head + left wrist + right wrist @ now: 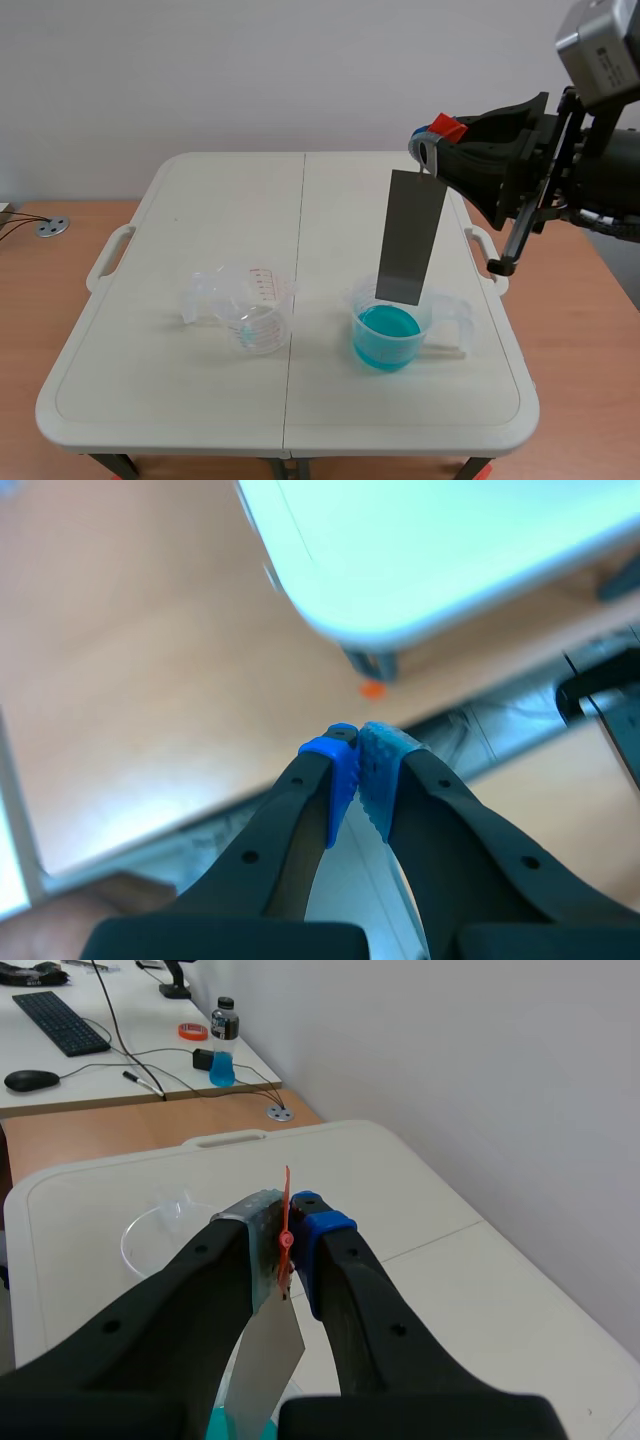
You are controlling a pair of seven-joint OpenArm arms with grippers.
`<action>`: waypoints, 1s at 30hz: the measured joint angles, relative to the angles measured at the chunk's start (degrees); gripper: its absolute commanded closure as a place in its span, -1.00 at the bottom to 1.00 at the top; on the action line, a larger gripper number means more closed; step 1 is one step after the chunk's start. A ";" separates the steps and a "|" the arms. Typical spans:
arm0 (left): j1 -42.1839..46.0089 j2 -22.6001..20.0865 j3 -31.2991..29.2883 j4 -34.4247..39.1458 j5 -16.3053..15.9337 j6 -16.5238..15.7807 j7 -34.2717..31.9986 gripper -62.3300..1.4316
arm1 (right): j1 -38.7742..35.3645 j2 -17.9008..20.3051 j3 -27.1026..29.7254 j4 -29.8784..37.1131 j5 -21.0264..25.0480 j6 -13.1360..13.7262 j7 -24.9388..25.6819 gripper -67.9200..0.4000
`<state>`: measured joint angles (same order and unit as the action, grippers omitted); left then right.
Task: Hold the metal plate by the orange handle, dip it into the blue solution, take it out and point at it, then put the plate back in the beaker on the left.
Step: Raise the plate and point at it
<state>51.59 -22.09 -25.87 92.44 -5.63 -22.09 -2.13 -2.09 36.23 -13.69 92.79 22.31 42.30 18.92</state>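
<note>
The right claw [291, 1222] is clamped on the orange handle [447, 127], which shows as a thin strip pressed between its two pads. The metal plate [410, 235] hangs from that handle below the claw, slightly tilted. Its lower edge is level with the rim of the full beaker [432, 303], just above the surface of the blue solution [385, 335].

The full beaker stands on the counter [200, 200] right of the middle seam, its grip turned to the right. The empty beaker [250, 310] stands left of the seam, well apart from the plate, its grip turned to the left.

The left claw [356, 770] is closed on nothing, its blue pads meeting. It hangs off the counter near one of its corners, with a wooden desk under it.

The empty beaker bears red graduation marks, but the figures are too small to read.

There are two beakers, one plate and one handle.
</note>
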 measured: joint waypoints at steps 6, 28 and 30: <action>0.00 0.00 -0.70 4.81 0.02 -0.02 -3.19 0.87 | 0.00 0.79 1.40 3.02 2.93 0.00 -3.15 0.95; -20.26 0.00 12.57 7.41 0.96 -7.78 -2.10 0.87 | 0.00 0.76 6.38 11.78 14.88 0.00 -15.76 0.95; -22.29 0.02 15.98 7.41 1.25 -8.00 -0.94 0.87 | 0.00 0.76 6.40 12.55 15.10 0.00 -16.11 0.95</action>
<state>29.30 -22.06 -9.89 99.85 -4.38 -30.09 -3.07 -2.09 36.99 -7.29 105.34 37.41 42.30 2.81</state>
